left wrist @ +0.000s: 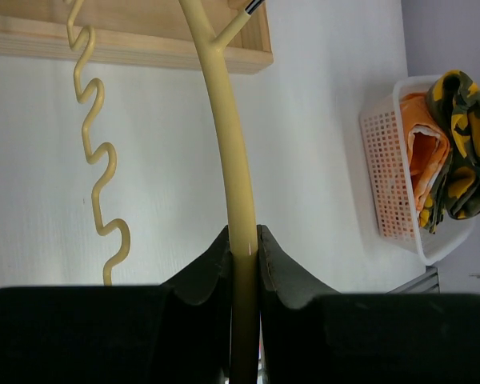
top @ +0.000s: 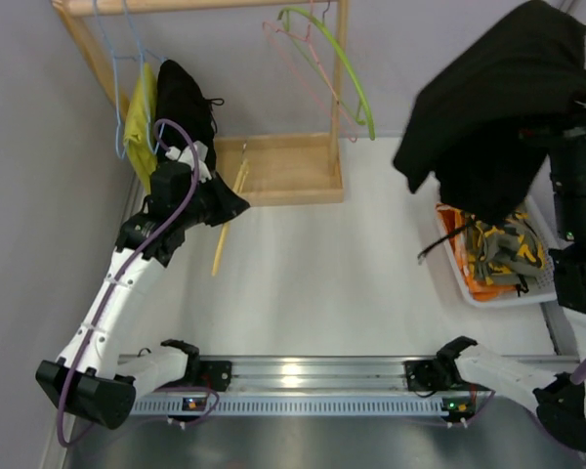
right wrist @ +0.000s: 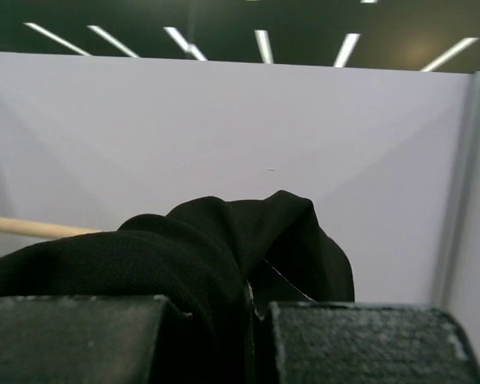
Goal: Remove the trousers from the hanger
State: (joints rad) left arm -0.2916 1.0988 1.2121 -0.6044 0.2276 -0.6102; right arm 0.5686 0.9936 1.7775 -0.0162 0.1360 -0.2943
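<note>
The trousers (top: 498, 98) are a limp black bundle held high at the right, clear of the hanger, with a thin drawstring (top: 438, 246) dangling over the basket. In the right wrist view my right gripper (right wrist: 252, 308) is shut on a fold of the trousers (right wrist: 216, 248). The cream-yellow hanger (top: 229, 213) slants down in front of the wooden rack at the left and is bare. My left gripper (top: 213, 200) is shut on it. The left wrist view shows the hanger's arm (left wrist: 230, 152) pinched between the fingers (left wrist: 244, 240), its wavy bar (left wrist: 96, 152) off to the left.
A white basket (top: 459, 272) with orange and camouflage cloth stands at the right. The wooden rack (top: 283, 171) at the back left holds another black garment (top: 186, 98), a yellow cloth (top: 140, 122), blue wire hangers (top: 117, 88), a pink hanger (top: 303, 59) and a green one (top: 344, 70).
</note>
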